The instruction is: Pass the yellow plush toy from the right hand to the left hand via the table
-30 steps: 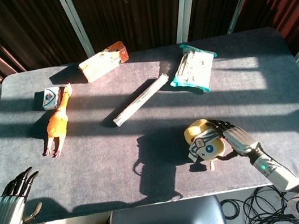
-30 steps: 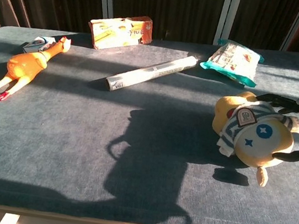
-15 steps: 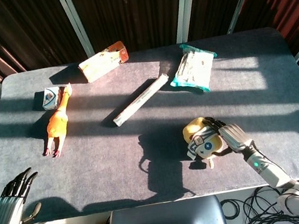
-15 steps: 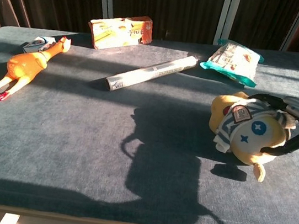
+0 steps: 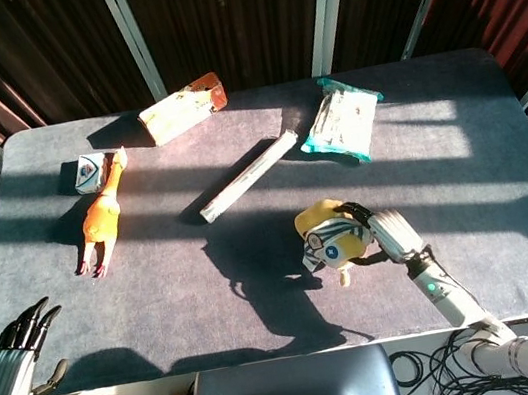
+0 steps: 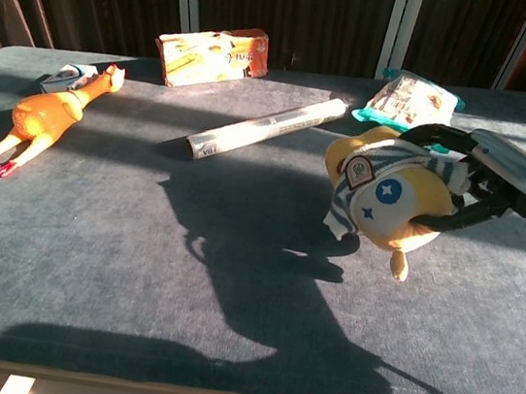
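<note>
The yellow plush toy (image 5: 327, 239) (image 6: 380, 199), with a striped blue and white shirt and round blue badge, hangs a little above the table, right of centre. My right hand (image 5: 384, 235) (image 6: 471, 177) grips it from the right, black fingers wrapped over its top and underside. My left hand (image 5: 11, 351) is off the table's front left corner, fingers apart and holding nothing; the chest view does not show it.
On the grey table (image 5: 159, 296) lie an orange rubber chicken (image 5: 103, 214) and a small white box (image 5: 85, 172) at left, an orange carton (image 5: 182, 108) at the back, a rolled paper tube (image 5: 248, 176) in the middle, and a teal snack bag (image 5: 342, 118) at back right.
My right hand has carried the plush toy leftward toward the table's middle and lifted it slightly. The left hand has stayed nearly still at the front left corner.
</note>
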You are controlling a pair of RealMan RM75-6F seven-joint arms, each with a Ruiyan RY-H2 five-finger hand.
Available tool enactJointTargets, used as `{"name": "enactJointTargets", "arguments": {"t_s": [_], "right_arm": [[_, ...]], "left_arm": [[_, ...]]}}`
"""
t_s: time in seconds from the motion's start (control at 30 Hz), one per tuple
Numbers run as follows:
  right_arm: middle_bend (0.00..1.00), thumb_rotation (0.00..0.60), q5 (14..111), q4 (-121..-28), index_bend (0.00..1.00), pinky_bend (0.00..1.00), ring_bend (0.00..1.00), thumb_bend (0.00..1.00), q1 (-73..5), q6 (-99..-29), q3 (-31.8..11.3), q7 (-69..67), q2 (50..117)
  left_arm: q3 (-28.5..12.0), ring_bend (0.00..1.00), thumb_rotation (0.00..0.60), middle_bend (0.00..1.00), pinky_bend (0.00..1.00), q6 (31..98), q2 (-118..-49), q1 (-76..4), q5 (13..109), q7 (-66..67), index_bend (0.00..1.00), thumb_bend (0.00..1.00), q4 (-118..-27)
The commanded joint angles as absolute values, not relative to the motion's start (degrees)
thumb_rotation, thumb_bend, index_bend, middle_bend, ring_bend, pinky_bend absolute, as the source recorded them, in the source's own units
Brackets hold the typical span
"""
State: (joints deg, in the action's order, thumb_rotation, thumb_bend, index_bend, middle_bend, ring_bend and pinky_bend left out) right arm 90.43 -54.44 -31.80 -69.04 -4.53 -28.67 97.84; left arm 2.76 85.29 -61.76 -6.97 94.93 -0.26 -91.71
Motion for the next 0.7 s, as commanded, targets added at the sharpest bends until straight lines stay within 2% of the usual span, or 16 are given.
{"name": "enactJointTargets", "arguments": {"t_s": [0.03, 0.3, 0.47, 0.57, 0.7], "right_arm": [[0.57, 0.6, 91.5, -56.3, 0.83, 1.0, 0.69, 0.41, -34.5, -67.5, -5.1, -33.6, 98.2], [0.57, 0.6, 91.4, -56.9, 0.83, 1.0, 0.69, 0.41, -41.6, -59.6, -5.9, -45.8, 101.6], [0.57, 0.6, 89.1, -50.0, 0.81, 0.96, 0.66, 0.41, -45.6, -54.9, -7.7, -47.4, 108.4], [0.54, 0.6, 89.2, -46.5, 0.7, 0.86, 0.55, 0.41, -47.2, -53.8, -7.5, -47.8, 111.2], [0.37, 0.6, 90.2, -44.5, 0.48, 0.7, 0.28, 0.37, -47.2, -54.8, -6.1, -46.8, 112.9]], "left_arm": [[2.6, 0.09, 0.6, 0.05, 0.21, 85.4, -61.7, -6.9, 94.7, -0.2, 0.16, 0.32, -91.8], [2.2, 0.09, 0.6, 0.05, 0.21, 85.2, -61.8, -6.8, 93.7, 0.3, 0.17, 0.32, -91.8], [2.0, 0.1, 0.6, 0.05, 0.21, 85.4, -61.7, -6.7, 93.7, -0.1, 0.17, 0.32, -91.7], [2.0, 0.1, 0.6, 0.05, 0.21, 85.6, -61.6, -6.6, 93.6, -0.5, 0.17, 0.32, -91.7], [1.8, 0.1, 0.6, 0.05, 0.21, 85.7, -61.3, -6.4, 93.2, -0.9, 0.17, 0.32, -91.7]]}}
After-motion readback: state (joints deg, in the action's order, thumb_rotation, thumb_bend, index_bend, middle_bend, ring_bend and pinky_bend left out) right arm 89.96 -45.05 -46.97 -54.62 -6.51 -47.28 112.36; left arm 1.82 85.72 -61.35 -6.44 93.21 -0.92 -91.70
